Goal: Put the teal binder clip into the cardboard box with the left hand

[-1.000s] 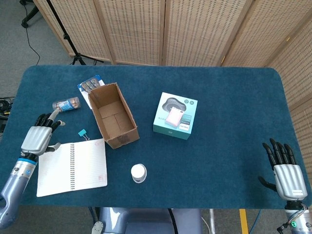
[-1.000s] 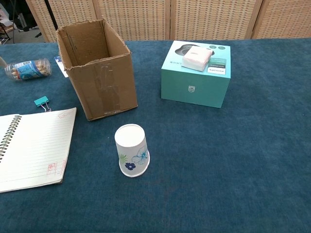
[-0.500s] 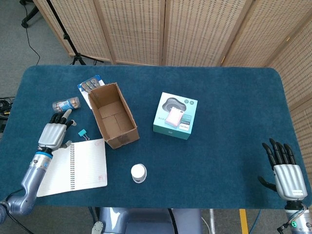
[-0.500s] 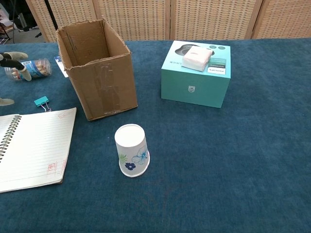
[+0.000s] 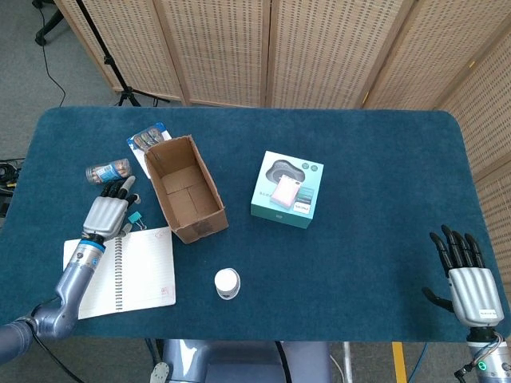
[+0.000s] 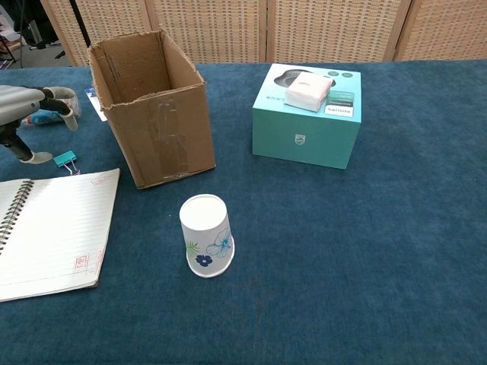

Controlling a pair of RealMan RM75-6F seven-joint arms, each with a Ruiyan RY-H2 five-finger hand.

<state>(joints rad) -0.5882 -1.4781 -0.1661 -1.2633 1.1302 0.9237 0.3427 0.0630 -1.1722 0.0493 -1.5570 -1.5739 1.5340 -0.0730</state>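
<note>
A dark blue felt table (image 5: 375,159) fills most of the head view, with woven cane screens (image 5: 319,48) behind it along the top of the frame.

At the left of the frame, the left hand (image 5: 109,214) hangs over the table with its fingers spread and pointing toward the top of the frame. It holds nothing. The teal binder clip (image 5: 136,218) lies on the felt just beside that hand, at its right edge, in the gap between the hand and the cardboard box (image 5: 184,187). In the chest view, the clip (image 6: 66,160) sits at the left of the frame, with a pale fingertip of the left hand (image 6: 23,114) reaching down very near it; I cannot tell whether the two touch.

The cardboard box stands open-topped, left of centre, and looks empty inside. An open spiral notebook (image 5: 120,271) lies at the lower left, below the clip. A small clear bottle (image 5: 108,171) lies on its side above the left hand. A flat blue packet (image 5: 148,138) rests beside the box's far left corner.

A teal product box (image 5: 287,190) sits near the centre. An upturned paper cup (image 6: 206,236) with a blue flower print stands below the cardboard box.

The right hand (image 5: 469,283) is at the lower right corner, well apart from everything, fingers spread and empty.
</note>
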